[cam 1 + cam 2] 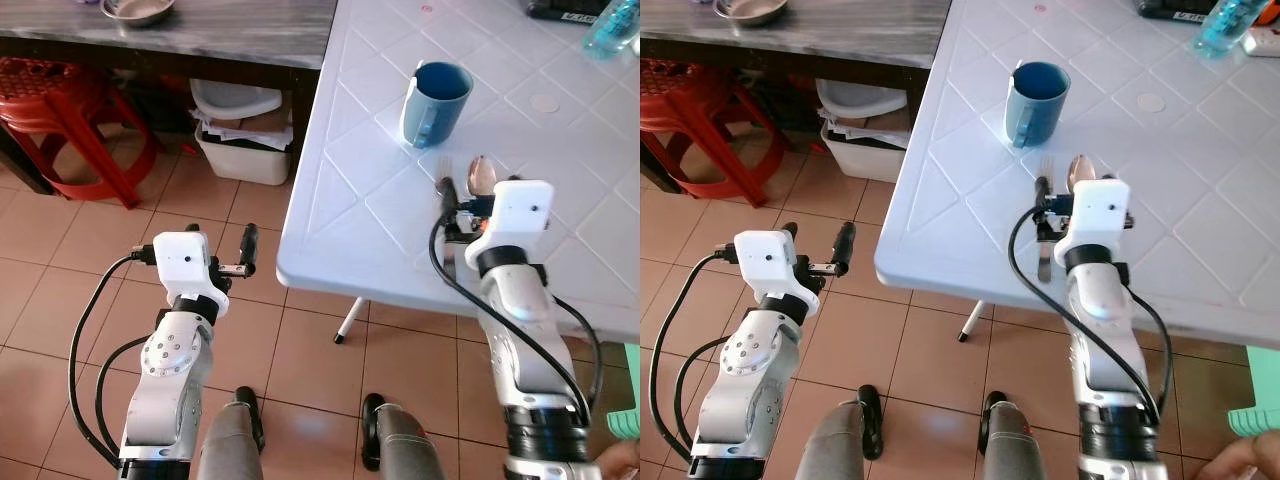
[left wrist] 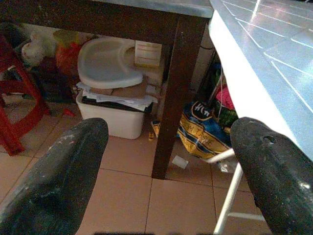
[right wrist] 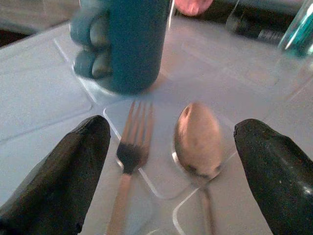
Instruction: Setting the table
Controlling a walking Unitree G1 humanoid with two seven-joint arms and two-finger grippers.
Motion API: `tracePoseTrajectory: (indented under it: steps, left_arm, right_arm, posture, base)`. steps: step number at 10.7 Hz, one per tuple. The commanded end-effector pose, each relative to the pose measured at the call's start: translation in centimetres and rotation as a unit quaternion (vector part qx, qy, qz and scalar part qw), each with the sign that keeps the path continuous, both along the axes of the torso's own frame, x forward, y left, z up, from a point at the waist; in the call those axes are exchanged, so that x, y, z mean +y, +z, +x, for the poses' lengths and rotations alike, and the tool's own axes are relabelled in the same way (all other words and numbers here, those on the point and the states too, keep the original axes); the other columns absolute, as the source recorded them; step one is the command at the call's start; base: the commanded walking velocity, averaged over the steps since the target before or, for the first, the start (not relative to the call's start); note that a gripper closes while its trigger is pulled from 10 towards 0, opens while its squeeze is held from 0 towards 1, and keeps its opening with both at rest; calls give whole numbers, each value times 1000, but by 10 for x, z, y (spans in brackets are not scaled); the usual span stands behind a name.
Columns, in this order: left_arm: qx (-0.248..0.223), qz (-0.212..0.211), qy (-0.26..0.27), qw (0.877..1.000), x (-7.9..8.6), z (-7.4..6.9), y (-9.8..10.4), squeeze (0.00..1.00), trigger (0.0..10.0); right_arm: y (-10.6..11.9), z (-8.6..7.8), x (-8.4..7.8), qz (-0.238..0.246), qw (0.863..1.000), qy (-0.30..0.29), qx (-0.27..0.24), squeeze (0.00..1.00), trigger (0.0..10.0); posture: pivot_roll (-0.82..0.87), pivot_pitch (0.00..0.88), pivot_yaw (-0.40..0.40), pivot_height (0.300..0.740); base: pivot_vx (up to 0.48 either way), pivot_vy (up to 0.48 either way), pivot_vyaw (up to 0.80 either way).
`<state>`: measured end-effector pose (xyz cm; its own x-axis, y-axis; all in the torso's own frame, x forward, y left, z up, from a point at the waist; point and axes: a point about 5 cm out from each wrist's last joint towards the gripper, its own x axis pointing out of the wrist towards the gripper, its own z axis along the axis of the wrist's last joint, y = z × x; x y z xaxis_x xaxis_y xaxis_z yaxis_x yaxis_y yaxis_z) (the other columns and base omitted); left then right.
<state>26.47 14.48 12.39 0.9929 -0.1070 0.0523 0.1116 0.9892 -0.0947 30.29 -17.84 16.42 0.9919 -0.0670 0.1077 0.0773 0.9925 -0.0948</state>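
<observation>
The silver metal fork (image 3: 129,147) and the silver metal spoon (image 3: 198,139) lie side by side on the white plastic surface (image 1: 350,190), handles toward the near edge, right of centre in the left eye view. The right hand (image 3: 171,176) hovers just above them with its black fingers (image 3: 58,176) spread wide, the fork and spoon between the fingertips (touching neither, as far as can be seen). Just beyond the cutlery stands a blue ceramic mug (image 1: 436,103), handle turned toward the lower left. The left hand (image 1: 222,250) is at lower left, off the surface and above the brown tiled floor (image 1: 300,350), its fingers apart and holding nothing. Farther back, upper left, a white plastic bin (image 1: 243,150) sits under a dark wooden table (image 1: 200,40) beside a red plastic stool (image 1: 70,110); a clear teal bottle (image 1: 612,28) stands at the upper right.
</observation>
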Motion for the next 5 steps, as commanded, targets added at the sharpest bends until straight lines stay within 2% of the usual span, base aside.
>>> tracePoseTrajectory:
  steps: [1, 3, 5]
  left_arm:
    - [8, 5, 1, 1000, 1, -3, -2, 0, 10000]
    - [9, 7, -2, 1000, 2, -4, -3, 0, 10000]
    - [9, -1, -31, 999, 8, -9, 0, 0, 10000]
  right_arm:
    - [-4, 4, 2, 6, 1000, 5, 20, 0, 10000]
    - [-4, 8, 4, 7, 999, 8, 30, 0, 10000]
    - [-8, 7, 13, 22, 998, 25, 62, 0, 10000]
  posture:
    - [-30, 251, 5, 740]
    - [-24, 248, 2, 740]
    - [-24, 248, -1, 740]
  base:
    - [0, 0, 0]
    - [0, 0, 0]
    - [0, 0, 0]
